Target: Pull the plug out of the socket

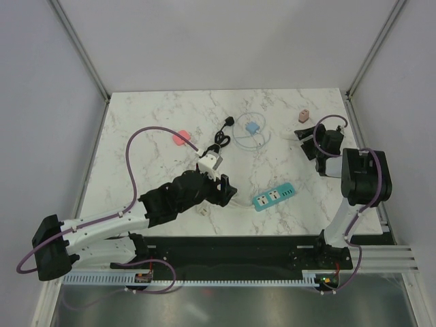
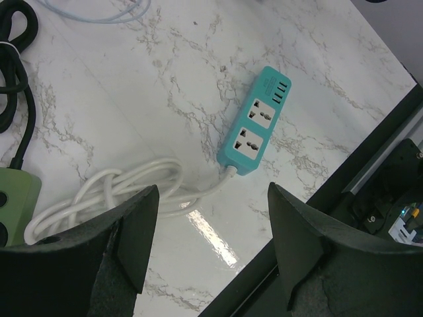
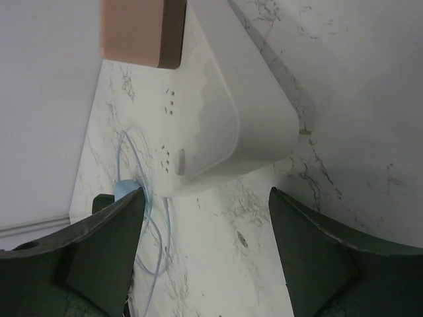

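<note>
Plug (image 3: 142, 33) (pink), ahead of right pincer (image 3: 206, 211)

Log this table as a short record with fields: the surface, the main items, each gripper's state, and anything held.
surface: white marble table
teal two-socket power strip: near edge, both sockets empty
coiled white cord: runs into the teal strip's end
left gripper: open, above the cord, holding nothing
right gripper: open, over the white power strip, holding nothing
pinkish-brown block: at the white strip's far end
black cable: bundled beside the green socket block
</note>
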`<state>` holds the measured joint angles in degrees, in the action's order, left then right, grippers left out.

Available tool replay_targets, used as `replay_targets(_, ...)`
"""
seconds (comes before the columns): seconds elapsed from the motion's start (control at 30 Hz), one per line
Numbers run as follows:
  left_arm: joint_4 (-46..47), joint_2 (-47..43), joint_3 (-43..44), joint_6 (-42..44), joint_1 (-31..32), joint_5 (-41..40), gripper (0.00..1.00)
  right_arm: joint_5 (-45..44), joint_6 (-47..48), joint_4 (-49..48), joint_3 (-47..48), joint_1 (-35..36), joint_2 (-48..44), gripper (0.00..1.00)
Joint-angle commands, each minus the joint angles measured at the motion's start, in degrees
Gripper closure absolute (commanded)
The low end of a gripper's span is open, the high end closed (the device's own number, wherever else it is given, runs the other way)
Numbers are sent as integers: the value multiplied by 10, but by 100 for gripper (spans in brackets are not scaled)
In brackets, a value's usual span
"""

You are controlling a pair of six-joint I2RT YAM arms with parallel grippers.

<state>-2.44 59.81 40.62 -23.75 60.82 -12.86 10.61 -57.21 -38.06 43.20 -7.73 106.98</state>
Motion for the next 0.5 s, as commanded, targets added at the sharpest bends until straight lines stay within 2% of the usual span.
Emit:
replay_targets(0.0, 23, -6, 21, 8, -2, -6, 27, -23, -20, -37, 7, -2, 28, 18)
replay_targets(0.33, 22, 0, 30, 24, -1, -3, 27, -52, -98, -116, 2, -2, 85, 28)
replay_targets(0.4, 23, -2, 29, 25, -1, -3, 27, -59, -102, -122, 3, -3, 94, 38)
replay_targets(0.47, 23, -3, 29, 25, -2, -2, 27, -61, -101, -115, 9, -3, 101, 41)
